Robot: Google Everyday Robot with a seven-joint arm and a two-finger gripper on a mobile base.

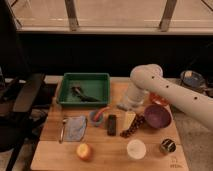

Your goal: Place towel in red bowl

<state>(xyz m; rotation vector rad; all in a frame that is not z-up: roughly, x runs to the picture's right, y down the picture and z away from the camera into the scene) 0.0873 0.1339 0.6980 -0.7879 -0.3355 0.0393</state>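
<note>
The gripper (125,105) is held well above the middle of the table (107,156), at the end of the white arm (172,95) that reaches in from the right. Its jaws are spread and nothing is seen between them.

The towel (76,127) lies flat on the left part of the table, well apart from the gripper, to its left and nearer. It is roughly square, and its slightly longer side runs near to far. A metal utensil (62,130) lies just beside its left edge.

A small grey bowl (98,117) and a black block (111,125) stand between gripper and towel, so a low sweep leftward is judged likely to knock them. The green tray (100,91) stands far of the towel.

The red bowl (159,99) is partly hidden behind the arm, just right of the gripper and far of the purple bowl (157,116).
</note>
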